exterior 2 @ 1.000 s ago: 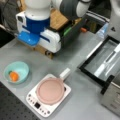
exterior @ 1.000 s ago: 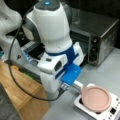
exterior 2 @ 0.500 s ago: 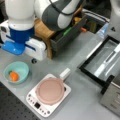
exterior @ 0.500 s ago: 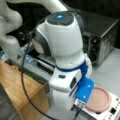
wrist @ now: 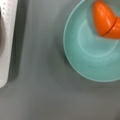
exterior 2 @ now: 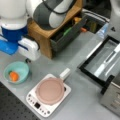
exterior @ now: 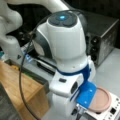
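Gripper (exterior 2: 27,60) positioned above teal bowl (exterior 2: 17,72).
Approach step judged; jaws open. Orange piece (wrist: 105,18) lay inside; descent over it required next.

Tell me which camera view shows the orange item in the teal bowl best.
The wrist view: the orange item fills the upper right, lying inside the teal bowl. In a front view it is a small orange spot. In a front view it is out of frame.

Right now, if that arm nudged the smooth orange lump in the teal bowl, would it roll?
Probably. The smooth orange lump looks rounded and glossy, so it may slide or roll. The teal bowl has curved walls that would likely send it back. It seems small, probably light.
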Motion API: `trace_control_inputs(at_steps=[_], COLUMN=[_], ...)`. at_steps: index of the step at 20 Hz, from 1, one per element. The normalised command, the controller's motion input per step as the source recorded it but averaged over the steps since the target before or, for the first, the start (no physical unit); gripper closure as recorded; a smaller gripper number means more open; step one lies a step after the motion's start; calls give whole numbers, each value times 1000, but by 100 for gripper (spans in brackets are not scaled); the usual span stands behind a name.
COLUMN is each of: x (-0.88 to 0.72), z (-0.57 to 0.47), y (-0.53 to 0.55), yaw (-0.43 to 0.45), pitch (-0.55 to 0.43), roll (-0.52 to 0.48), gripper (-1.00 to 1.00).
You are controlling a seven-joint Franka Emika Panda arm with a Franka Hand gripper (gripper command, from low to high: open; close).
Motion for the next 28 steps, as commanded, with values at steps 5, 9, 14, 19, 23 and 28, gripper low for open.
trace_control_inputs(at_steps=[5, 9, 14, 19, 23, 28], x=[478, 504, 470, 383, 322, 302], z=[222, 147, 137, 160, 148, 16], y=[-274, -301, -286, -236, -184, -160], yaw=[-216, -138, -113, -100, -108, -110], pitch=[233, 222, 200, 185, 187, 179], roll=[192, 140, 155, 173, 183, 175], gripper=[-100, -100, -100, -100, -100, -100])
